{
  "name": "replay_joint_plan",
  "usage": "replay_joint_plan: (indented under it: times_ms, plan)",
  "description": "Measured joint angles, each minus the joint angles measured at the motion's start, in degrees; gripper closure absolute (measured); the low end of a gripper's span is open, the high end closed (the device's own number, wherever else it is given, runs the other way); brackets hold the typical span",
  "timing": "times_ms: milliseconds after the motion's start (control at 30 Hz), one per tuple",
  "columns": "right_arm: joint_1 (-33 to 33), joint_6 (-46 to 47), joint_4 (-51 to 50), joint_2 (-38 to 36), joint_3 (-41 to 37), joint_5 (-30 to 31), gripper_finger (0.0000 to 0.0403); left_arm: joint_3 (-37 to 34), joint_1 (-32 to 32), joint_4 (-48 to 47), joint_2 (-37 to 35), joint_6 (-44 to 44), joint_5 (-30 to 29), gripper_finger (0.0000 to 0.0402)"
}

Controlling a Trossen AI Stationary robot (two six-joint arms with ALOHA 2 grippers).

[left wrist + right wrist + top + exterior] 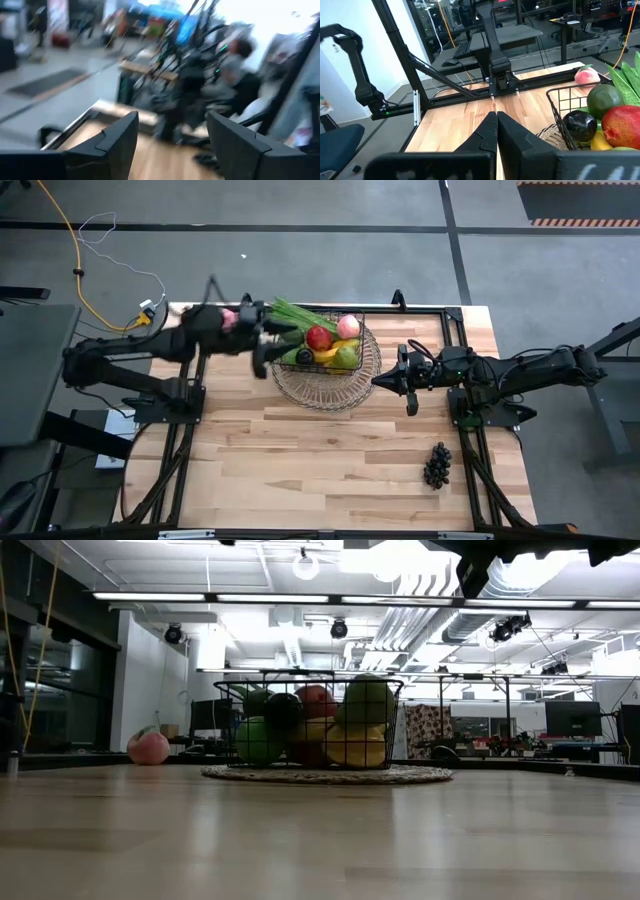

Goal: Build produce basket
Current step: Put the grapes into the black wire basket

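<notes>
Left claw [262, 352] sits at the basket's left edge, fingers spread apart and empty per the left wrist view, where two dark fingers [119, 142] show a wide gap with nothing between. The arm is motion-blurred from above. Likely it is positioned there because the nearest loose fruit, a pink peach [229, 318], lies on the surface just behind it, near the far-left corner.

Right claw [385, 380] rests just right of the round wire tray [325, 392], fingers pressed together, holding nothing; the right wrist view shows both tips meeting. It looks parked close to the load, waiting.

Basket [312, 725] stands on the tray at the surface's far middle, so either arm can reach it. Inside: red apple [319, 338], a second peach [348, 326], green apple [346, 357], banana [330, 352], leafy bunch [298, 314] draped over the far-left rim, dark plum [579, 122].

Dark grapes [437, 465] lie well apart, near the right front, on the right arm's side. Judgement: basket mostly filled; peach and grapes remain.
</notes>
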Motion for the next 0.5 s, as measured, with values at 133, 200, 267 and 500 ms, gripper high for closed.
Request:
replay_joint_plan:
  times_ms: [133,200,267,500]
  plan:
    - [0.0,0.0,0.01,0.0,0.0,0.0,0.0403,-12.25,-6.02,14.24,-7.26,0.63,-0.23,0.0185]
    - [0.0,0.0,0.02,0.0,0.0,0.0,0.0403,-18.58,-8.99,20.87,-10.38,-0.54,-1.34,0.0189]
    - [0.0,-0.01,0.01,0.0,0.0,0.0,0.0403,-24.33,-11.67,25.68,-13.21,-2.3,-4.55,0.0193]
    - [0.0,0.0,0.02,0.0,0.0,0.0,0.0403,-34.71,-16.7,28.59,-19.42,-2.75,-12.26,0.0204]
